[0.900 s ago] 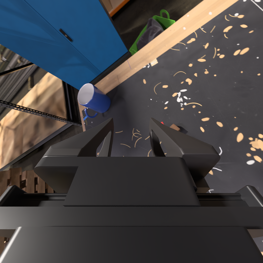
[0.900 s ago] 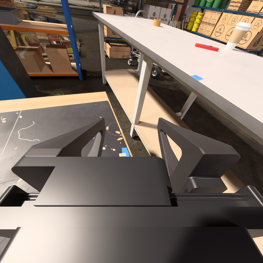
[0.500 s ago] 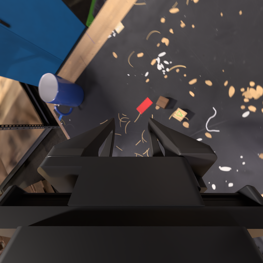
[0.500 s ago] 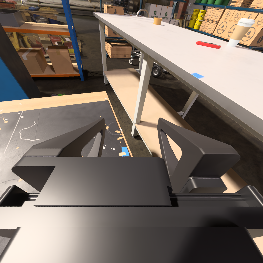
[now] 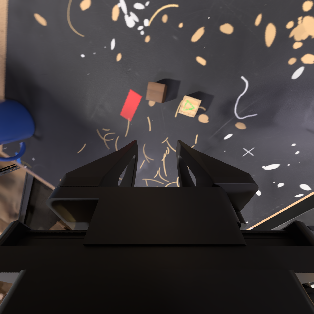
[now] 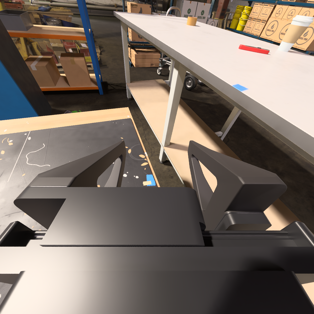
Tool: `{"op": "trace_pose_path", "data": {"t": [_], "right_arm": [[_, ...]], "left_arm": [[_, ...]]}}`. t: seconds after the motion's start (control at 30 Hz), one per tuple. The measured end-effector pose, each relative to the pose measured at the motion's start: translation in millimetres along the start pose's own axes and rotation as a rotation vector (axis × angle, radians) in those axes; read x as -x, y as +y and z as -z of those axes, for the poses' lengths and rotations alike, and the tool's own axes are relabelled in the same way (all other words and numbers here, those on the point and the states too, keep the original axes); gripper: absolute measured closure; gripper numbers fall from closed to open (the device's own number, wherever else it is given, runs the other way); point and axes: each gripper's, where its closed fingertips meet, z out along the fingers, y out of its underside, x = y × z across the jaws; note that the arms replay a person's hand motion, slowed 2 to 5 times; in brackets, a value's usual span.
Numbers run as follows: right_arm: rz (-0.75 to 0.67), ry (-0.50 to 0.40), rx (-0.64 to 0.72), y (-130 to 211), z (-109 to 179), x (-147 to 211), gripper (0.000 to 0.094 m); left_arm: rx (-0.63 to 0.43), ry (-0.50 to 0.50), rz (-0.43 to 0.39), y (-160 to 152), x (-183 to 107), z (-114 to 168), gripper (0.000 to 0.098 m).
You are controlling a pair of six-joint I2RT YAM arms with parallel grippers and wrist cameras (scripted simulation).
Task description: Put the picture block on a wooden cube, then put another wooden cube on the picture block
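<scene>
Left claw (image 5: 156, 141) hangs above the dark worktop (image 5: 237, 95), fingers parted, nothing between them. Beyond its tips lie 3 items: a flat red piece (image 5: 131, 106) at left, a plain wooden cube (image 5: 155, 92) just right of it, and the picture block (image 5: 189, 108), green triangle up, farther right, apart from the cube. A blue mug (image 5: 14, 121) sits at far left. Right claw (image 6: 156, 141) is wide open and empty, over the worktop's right edge.
</scene>
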Motion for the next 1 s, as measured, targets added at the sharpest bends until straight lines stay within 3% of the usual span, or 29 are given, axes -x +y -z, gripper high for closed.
{"op": "trace_pose_path", "data": {"t": [0.17, 0.4, 1.0], "right_arm": [[-0.002, 0.000, 0.004, 1.0, -0.7, -1.9, 0.0318], [-0.009, -0.013, 0.011, 3.0, -2.0, -2.5, 0.0318], [-0.009, -0.026, 0.025, 6.5, -5.9, 0.2, 0.0318]], "left_arm": [[-0.004, 0.105, -0.067, -7.8, -23.4, -22.7, 0.0606], [0.010, 0.141, -0.217, -7.5, -43.5, -46.5, 0.0633], [0.038, 0.177, -0.246, -4.5, -48.8, -79.8, 0.0613]]}}
